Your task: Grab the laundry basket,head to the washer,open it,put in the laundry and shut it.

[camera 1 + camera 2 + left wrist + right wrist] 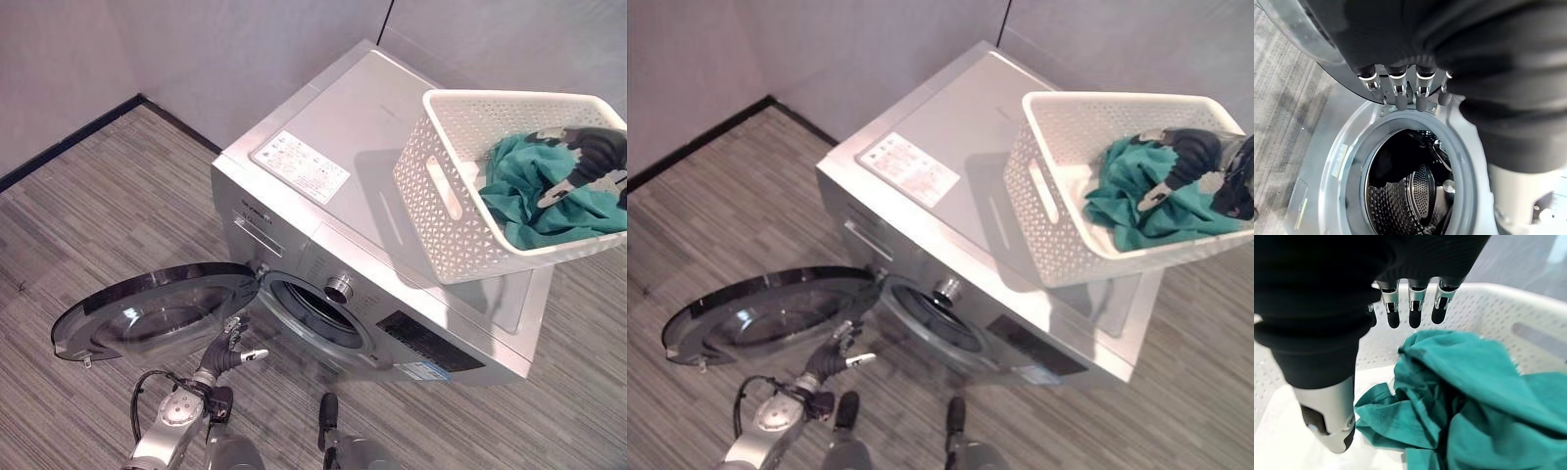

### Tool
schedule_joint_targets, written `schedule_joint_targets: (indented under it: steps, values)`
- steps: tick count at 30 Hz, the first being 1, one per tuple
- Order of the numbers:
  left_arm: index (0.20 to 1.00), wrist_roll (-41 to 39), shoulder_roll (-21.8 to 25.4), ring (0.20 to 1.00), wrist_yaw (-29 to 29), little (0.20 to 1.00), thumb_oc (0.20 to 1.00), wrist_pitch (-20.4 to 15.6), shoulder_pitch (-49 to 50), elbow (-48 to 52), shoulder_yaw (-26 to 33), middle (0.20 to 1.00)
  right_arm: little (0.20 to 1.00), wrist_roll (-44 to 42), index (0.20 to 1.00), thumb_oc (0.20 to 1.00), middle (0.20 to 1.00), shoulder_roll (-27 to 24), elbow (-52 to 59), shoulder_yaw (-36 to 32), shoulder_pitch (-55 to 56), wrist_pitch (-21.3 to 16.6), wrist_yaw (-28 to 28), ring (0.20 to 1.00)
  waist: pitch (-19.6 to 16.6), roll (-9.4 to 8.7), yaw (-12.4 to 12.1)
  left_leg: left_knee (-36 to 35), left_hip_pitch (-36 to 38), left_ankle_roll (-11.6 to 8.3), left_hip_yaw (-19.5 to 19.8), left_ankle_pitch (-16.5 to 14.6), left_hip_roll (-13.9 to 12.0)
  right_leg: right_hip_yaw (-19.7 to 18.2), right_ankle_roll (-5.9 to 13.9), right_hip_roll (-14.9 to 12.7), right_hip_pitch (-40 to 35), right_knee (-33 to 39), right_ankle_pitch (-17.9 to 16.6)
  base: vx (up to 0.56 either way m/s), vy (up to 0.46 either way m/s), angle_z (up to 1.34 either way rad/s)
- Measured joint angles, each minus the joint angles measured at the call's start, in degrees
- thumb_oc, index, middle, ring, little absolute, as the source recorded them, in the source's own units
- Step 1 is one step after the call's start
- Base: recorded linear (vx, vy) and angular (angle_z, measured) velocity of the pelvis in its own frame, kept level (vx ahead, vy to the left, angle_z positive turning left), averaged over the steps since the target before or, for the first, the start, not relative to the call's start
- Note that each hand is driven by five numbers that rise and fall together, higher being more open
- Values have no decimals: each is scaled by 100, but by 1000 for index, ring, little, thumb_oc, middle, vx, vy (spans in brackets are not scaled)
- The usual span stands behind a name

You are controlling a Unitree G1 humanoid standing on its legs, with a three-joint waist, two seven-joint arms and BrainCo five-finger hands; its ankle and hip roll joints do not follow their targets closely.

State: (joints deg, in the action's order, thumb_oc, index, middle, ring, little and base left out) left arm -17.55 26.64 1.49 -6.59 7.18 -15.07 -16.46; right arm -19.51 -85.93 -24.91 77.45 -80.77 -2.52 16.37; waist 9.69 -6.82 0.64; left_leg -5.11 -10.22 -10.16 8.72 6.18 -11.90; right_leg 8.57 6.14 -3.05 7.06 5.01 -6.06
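A silver front-loading washer (323, 127) stands by the wall with its round glass door (157, 313) swung wide to the left. The drum (1405, 191) shows dark, with a black cloth in it. My left hand (230, 348) hovers low between the door's inner edge and the opening, fingers relaxed and holding nothing. A white perforated laundry basket (441, 196) sits on the washer's top at the right. A teal cloth (1474, 396) lies crumpled inside it. My right hand (588, 157) reaches into the basket just above the cloth, its fingers (1413, 308) straight and open.
Grey walls with a black skirting (69, 142) run behind and to the left of the washer. Striped grey floor (98, 225) lies around it. The open door takes up the floor space at front left. A control knob (338, 287) sits above the opening.
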Motion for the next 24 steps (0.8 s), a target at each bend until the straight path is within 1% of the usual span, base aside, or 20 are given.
schedule_joint_targets:
  steps: [4, 5, 9, 13, 15, 16, 18, 19, 20, 24]
  values:
    - [1000, -1, 1, 1000, 0, 1000, 1000, -2, 91, 0, 9, 1000, 1000, 9, 1000, 1000, 1000, -1, 27, -108, 130, 2, 0, 1000, 5, 8, -11, 1, -51, 0, 8, 0, -1, 5, -5, 3, 48, 0, -4, 0, 0, 0]
    - [1000, -2, 2, 1000, 1, 1000, 1000, -1, 121, 0, 8, 1000, 1000, 34, 1000, 1000, 1000, -1, 28, -272, 317, 6, 3, 1000, 5, 8, -18, 1, -109, 0, 13, 2, -1, 8, -19, 5, 104, -1, -16, 18, -31, 2]
    - [1000, -2, 13, 1000, 2, 1000, 1000, -2, 131, 2, 5, 1000, 1000, 272, 1000, 1000, 1000, -2, 124, -281, 631, 40, 117, 1000, 8, 12, -39, 1, -109, -1, 21, 3, -7, 14, -39, 16, 100, -1, -34, 4, -9, 0]
    - [1000, -2, 12, 1000, 16, 1000, 1000, -8, 82, 39, 2, 1000, 1000, 572, 1000, 1000, 1000, -2, 188, -459, 1118, 39, 257, 1000, 12, 18, -57, 3, -157, -2, 72, 4, -14, 72, -37, 23, 108, -1, -32, 0, -24, 7]
    - [1000, -3, 14, 1000, 19, 1000, 1000, -19, 61, 49, -15, 1000, 1000, 712, 1000, 1000, 1000, 10, 186, -1066, 1761, 43, 268, 1000, 21, 15, -70, 12, -212, -8, 130, 8, -13, 128, -29, 24, 125, -1, -23, 3, -16, 11]
    - [1000, -3, 16, 1000, 24, 1000, 1000, -32, 26, 49, -16, 1000, 1000, 756, 1000, 1000, 1000, 46, 183, -1206, 2037, 60, 287, 1000, 24, 9, -105, 12, -237, -10, 145, 9, -12, 142, -5, 22, 141, -1, -5, -12, -25, 8]
    - [1000, -4, 26, 1000, 24, 1000, 1000, -41, 28, 51, -10, 1000, 1000, 847, 1000, 1000, 1000, 46, 165, -1260, 2098, 103, 259, 1000, 58, 6, -107, 17, -302, -18, 145, 15, -11, 139, 15, 24, 204, -1, 9, 0, 0, 0]
    - [1000, -12, 42, 1000, 23, 1000, 1000, -51, -5, 76, -52, 1000, 1000, 955, 1000, 1000, 1000, 177, 111, -2170, 2868, 115, 247, 1000, 133, -36, -141, 33, -318, -32, 157, 24, -15, 150, 16, 28, 208, -1, 14, 0, 0, 0]
    - [1000, -12, 69, 1000, 24, 1000, 1000, -62, -44, 91, -73, 1000, 1000, 972, 1000, 1000, 1000, 322, 17, -2790, 3322, 113, 201, 1000, 175, -75, -148, 40, -352, -33, 172, 25, -20, 163, 12, 33, 226, 0, 13, 11, -26, 3]
    - [1000, -12, 118, 1000, 27, 1000, 1000, -72, -52, 109, -152, 1000, 1000, 1277, 1000, 1000, 1000, 334, 41, -2960, 3362, 183, 124, 1000, 248, -114, -158, 59, -544, -47, 191, 52, -29, 168, 22, 47, 397, 0, -10, 0, -7, 2]
